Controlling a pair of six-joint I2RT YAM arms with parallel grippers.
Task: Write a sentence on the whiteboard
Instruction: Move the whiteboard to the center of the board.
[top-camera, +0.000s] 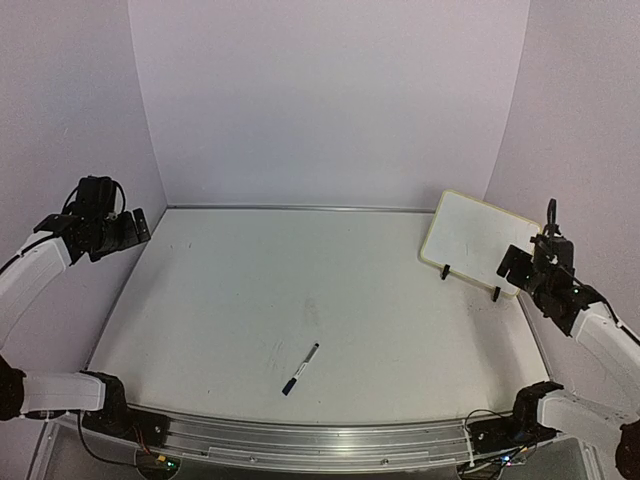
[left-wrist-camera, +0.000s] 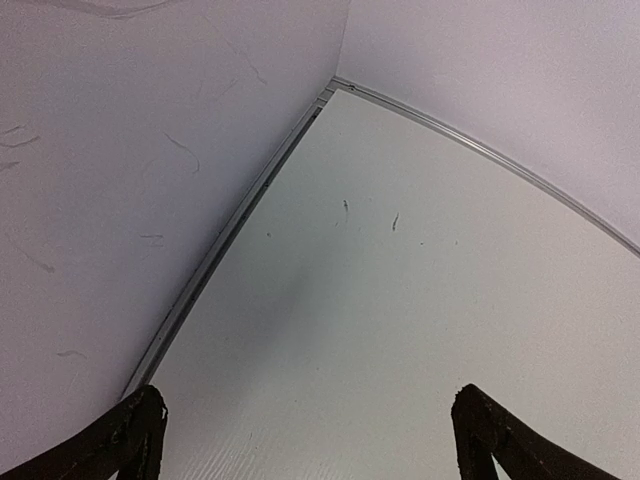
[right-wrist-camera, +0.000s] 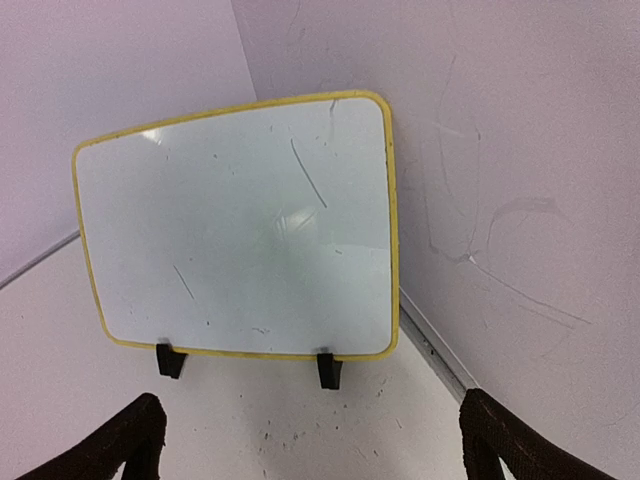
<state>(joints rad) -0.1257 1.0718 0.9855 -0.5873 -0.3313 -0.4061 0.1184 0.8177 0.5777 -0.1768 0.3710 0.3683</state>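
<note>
Overhead view of a pale table (top-camera: 250, 290) with purple walls behind it and a robot arm at each side.

At 9 o'clock, the left end effector (left-wrist-camera: 308, 402) hovers high over the table's far left corner. Its two black fingers are wide apart and hold nothing.

Near 6 o'clock, close to the front edge, a thin marker (top-camera: 300, 369) lies flat and alone, dark end toward the arms. It is well apart from both arms.

At 2 o'clock, the whiteboard (top-camera: 470, 238) stands near the right wall on two small black feet, tilted back. It is white with a yellow rim. Only faint grey streaks show on it, and no writing yet.

Just beside it, at 3 o'clock, the right end effector (right-wrist-camera: 312, 402) faces the board, fingers spread wide and empty.

Likely risks: the marker is slim and round, so a pinch off its middle could roll it away or leave it crooked. The board rests only on its feet, so firm pen pressure, or a careless swing of the nearby right arm, could push it back or tip it over.
</note>
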